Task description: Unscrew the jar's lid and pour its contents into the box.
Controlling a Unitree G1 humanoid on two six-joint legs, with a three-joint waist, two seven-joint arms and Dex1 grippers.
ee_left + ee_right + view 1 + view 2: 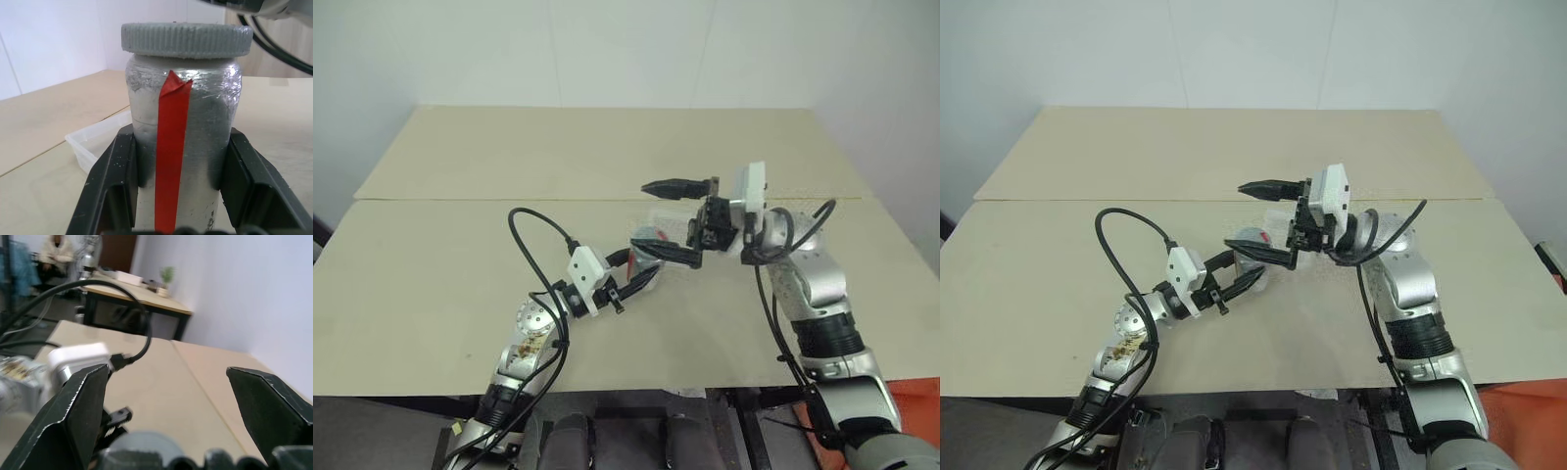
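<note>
The left end effector (641, 277) squeezes the small silvery-grey jar with a red stripe (183, 147), its ridged grey lid (187, 39) still on. Just above it, the right end effector (1260, 217) hangs wide open. It must close on the lid and twist. The clear plastic box (98, 142) waits behind, on the tan bench (607, 147).

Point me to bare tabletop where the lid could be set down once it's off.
Free: the table on the left arm's outer side, and the wide far half beyond the seam. Crowded: the middle, where the left gripper clamps the jar, the box sits just behind, and the open right gripper hovers above.
</note>
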